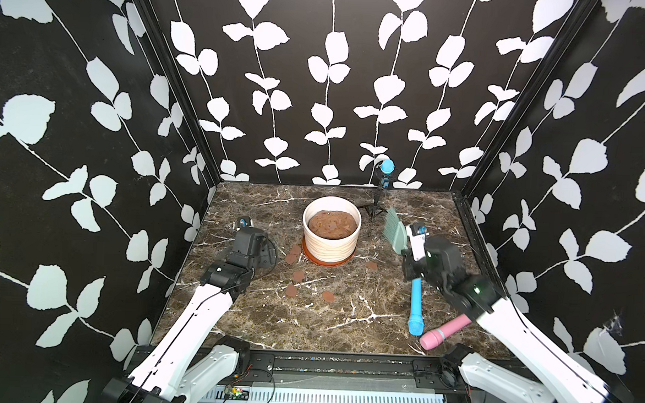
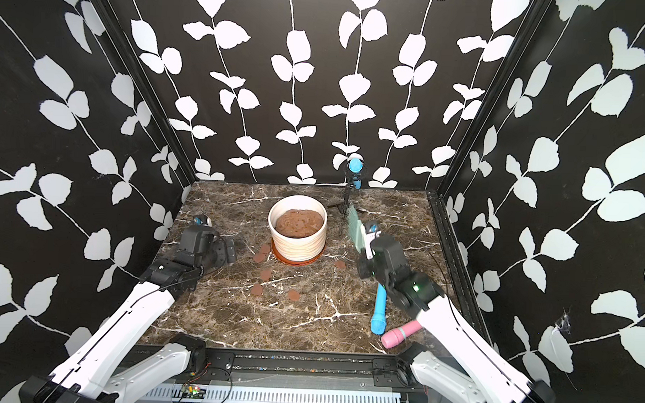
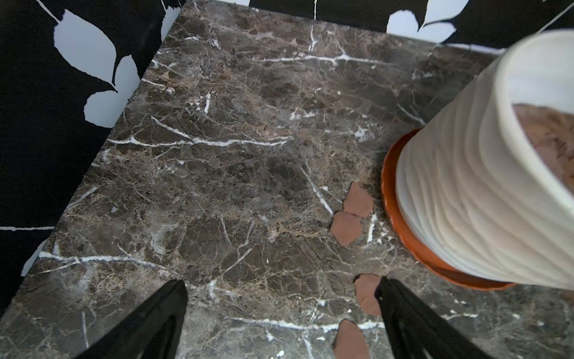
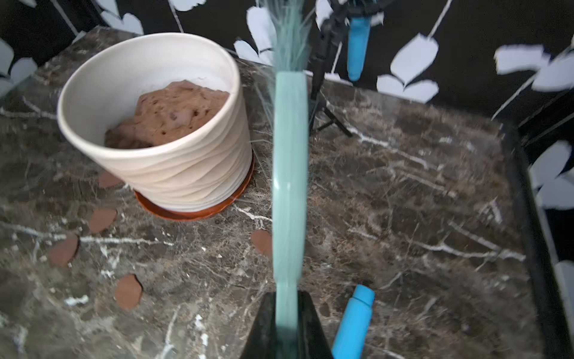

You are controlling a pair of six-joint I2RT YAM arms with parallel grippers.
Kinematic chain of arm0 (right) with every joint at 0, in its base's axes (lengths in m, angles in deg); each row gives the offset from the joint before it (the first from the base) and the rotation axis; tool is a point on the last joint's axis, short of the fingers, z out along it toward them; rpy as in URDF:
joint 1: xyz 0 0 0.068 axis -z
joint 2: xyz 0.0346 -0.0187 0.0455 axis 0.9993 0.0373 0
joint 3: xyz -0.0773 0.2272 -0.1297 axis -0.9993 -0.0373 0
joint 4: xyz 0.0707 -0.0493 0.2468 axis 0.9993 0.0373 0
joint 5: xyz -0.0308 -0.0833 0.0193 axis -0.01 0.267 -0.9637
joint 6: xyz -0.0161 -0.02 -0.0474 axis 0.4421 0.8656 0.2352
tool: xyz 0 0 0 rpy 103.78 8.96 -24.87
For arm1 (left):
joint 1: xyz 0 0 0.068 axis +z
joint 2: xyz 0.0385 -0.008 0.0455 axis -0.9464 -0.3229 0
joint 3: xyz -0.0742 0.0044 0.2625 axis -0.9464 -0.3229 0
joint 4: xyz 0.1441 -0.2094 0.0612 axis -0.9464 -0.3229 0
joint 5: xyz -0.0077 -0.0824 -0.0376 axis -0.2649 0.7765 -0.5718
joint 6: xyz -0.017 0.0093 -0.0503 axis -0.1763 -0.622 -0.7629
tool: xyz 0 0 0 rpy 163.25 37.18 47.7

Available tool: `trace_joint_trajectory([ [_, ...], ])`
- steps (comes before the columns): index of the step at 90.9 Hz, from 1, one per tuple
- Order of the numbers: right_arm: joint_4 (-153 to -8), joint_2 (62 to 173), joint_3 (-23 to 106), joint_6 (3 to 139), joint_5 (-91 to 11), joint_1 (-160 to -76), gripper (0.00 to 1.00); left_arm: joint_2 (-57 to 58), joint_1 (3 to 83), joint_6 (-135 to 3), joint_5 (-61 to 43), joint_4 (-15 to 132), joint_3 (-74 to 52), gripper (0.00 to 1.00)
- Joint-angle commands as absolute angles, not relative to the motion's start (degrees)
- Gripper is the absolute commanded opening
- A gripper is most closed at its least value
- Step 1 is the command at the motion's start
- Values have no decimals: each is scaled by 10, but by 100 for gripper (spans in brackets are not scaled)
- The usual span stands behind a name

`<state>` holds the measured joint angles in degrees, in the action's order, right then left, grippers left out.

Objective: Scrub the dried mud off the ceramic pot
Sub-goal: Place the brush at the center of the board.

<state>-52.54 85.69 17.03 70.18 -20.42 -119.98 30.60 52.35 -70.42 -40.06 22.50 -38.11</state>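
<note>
Right gripper [image 4: 287,307], nearest, clamps the teal brush [image 4: 289,186]; left gripper [image 3: 282,281] stands agape, empty. I judge bristles should meet the ceramic pot [image 1: 330,243] squarely, stroking along its ribs.

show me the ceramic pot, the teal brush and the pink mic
ceramic pot [image 1: 329,247], in a top view, on its ribbed side
teal brush [image 4: 289,186], right wrist view, on its plastic back
pink mic [image 1: 445,332], in a top view, on its middle
</note>
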Motion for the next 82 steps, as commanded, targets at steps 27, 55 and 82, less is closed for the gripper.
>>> trace_joint_trajectory([
  [27,-684,988,82,279,-473,-989,0,305,529,-668,-375,292,-421,98],
  [55,-716,1093,111,267,-482,-958,0,320,529,-657,-371,308,-433,99],
  [82,-767,1174,157,230,-453,-947,0,332,530,-641,-383,309,-442,99],
])
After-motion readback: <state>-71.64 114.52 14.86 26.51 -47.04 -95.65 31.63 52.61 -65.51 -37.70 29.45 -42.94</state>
